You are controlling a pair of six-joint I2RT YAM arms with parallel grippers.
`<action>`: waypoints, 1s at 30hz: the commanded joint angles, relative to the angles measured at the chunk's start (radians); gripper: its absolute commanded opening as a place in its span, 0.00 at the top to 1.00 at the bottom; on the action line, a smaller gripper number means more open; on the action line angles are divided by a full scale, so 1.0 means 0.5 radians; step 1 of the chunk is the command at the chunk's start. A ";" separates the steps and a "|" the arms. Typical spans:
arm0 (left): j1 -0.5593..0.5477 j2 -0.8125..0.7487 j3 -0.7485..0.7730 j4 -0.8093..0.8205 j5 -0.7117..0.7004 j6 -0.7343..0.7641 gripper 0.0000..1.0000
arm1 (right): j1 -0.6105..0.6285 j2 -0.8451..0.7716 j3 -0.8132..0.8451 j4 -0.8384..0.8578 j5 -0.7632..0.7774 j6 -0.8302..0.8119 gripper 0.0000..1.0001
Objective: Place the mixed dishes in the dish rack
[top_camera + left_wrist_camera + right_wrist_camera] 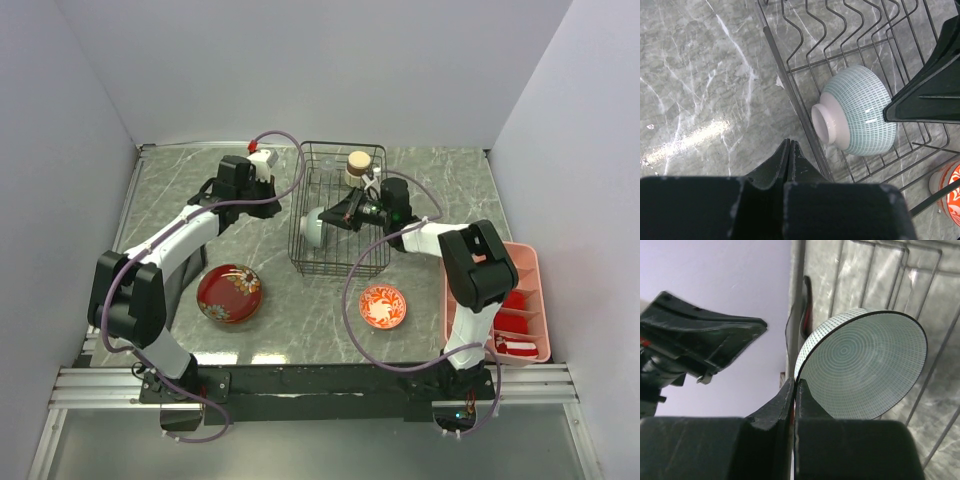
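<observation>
Pinching mint bowl [865, 365] by its rim: right gripper [794, 389], jaws tight on it. Bowl on its side inside rack [338, 262], at its left wall. Left gripper [790, 145] closed, empty, just outside that wall.

- From above and behind, we look down on the whole surface [310, 322] from afar, the dish rack [340, 262] mid-frame.
- On the left wrist, we peer down past the left fingers [782, 160], close to the rack's edge and the pale mint-green bowl [860, 112].
- On the right wrist, we face that bowl's mouth past the right fingers [782, 402], very near.
- All three views share bowl and rack.
</observation>
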 commanded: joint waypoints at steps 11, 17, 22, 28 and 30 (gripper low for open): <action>-0.023 -0.137 -0.083 0.049 -0.065 0.074 0.99 | -0.039 -0.019 0.368 -0.906 0.046 -0.560 1.00; -0.023 -0.192 -0.154 0.107 -0.068 0.077 0.97 | -0.100 -0.074 0.476 -1.437 0.187 -0.905 0.85; -0.020 -0.272 -0.212 0.116 -0.081 0.089 0.88 | -0.189 -0.203 0.559 -1.895 0.343 -1.276 0.69; -0.023 -0.397 -0.246 0.092 -0.099 0.148 0.57 | -0.241 -0.338 0.872 -2.591 0.620 -1.844 0.60; -0.020 -0.468 -0.267 0.095 -0.130 0.206 0.50 | -0.217 -0.341 0.936 -2.613 0.681 -1.933 0.60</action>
